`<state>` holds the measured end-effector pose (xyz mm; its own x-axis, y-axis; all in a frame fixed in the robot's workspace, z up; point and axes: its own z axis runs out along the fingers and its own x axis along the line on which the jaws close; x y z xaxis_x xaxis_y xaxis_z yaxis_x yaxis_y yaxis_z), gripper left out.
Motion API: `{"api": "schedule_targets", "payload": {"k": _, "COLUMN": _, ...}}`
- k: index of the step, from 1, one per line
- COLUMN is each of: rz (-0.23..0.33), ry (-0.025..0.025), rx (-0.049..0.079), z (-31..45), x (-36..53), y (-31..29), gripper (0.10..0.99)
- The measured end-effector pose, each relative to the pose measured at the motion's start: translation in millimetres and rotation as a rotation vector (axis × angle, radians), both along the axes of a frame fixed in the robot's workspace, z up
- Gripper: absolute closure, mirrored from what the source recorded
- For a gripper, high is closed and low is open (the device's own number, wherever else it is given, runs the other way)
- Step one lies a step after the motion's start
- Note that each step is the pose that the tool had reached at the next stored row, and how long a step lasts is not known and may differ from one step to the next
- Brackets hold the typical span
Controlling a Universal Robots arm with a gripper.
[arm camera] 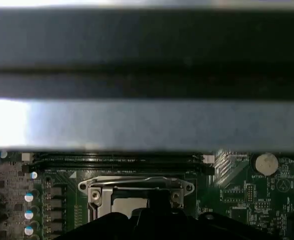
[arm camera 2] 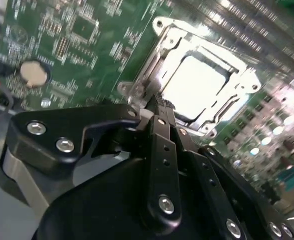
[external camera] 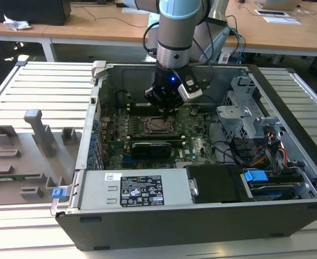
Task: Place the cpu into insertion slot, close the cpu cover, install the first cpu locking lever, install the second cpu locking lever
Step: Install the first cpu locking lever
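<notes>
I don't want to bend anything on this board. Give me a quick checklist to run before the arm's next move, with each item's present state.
1. cpu seated in the insertion slot: ok, silver top lies flat inside.
2. cpu cover down over the chip: ok, frame lies around it.
3. Locking levers latched: cannot tell.
4. pincer at the socket's edge: ok, tip sits beside the cover.
5. Pincer holding anything: cannot tell.
6. Cables clear of the socket in the exterior view: ok.
</notes>
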<state>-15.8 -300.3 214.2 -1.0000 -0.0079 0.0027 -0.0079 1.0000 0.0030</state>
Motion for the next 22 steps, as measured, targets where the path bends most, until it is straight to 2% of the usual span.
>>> {"api": "schedule_targets", "payload": {"k": 2, "rz": 0.000, "ry": 0.0000, "rx": 0.000, "z": -0.1, "x": -0.1, "y": -7.9, "gripper": 0.980}}
{"api": "schedule_targets", "payload": {"k": 3, "rz": 0.000, "ry": -0.0001, "rx": 0.000, "z": -0.2, "x": -0.3, "y": -19.8, "gripper": 0.980}}
{"api": "schedule_targets", "payload": {"k": 4, "rz": 0.000, "ry": 0.0001, "rx": 0.000, "z": 0.3, "x": -0.3, "y": -26.8, "gripper": 0.980}}
{"api": "schedule_targets", "payload": {"k": 7, "rz": 0.000, "ry": -0.0001, "rx": 0.000, "z": 8.0, "x": -0.2, "y": -26.8, "gripper": 0.980}}
{"api": "schedule_targets", "payload": {"k": 9, "rz": 0.000, "ry": -0.0001, "rx": 0.000, "z": 16.7, "x": -0.3, "y": -26.8, "gripper": 0.980}}
{"api": "schedule_targets", "payload": {"k": 17, "rz": 0.000, "ry": -0.0001, "rx": 0.000, "z": 33.7, "x": -0.2, "y": -26.8, "gripper": 0.980}}
{"api": "schedule_targets", "payload": {"k": 20, "rz": 0.000, "ry": -0.0001, "rx": 0.000, "z": 43.4, "x": -0.2, "y": -26.8, "gripper": 0.980}}
{"api": "schedule_targets", "payload": {"k": 22, "rz": 0.000, "ry": -0.0001, "rx": 0.000, "z": 47.1, "x": -0.3, "y": -26.8, "gripper": 0.980}}
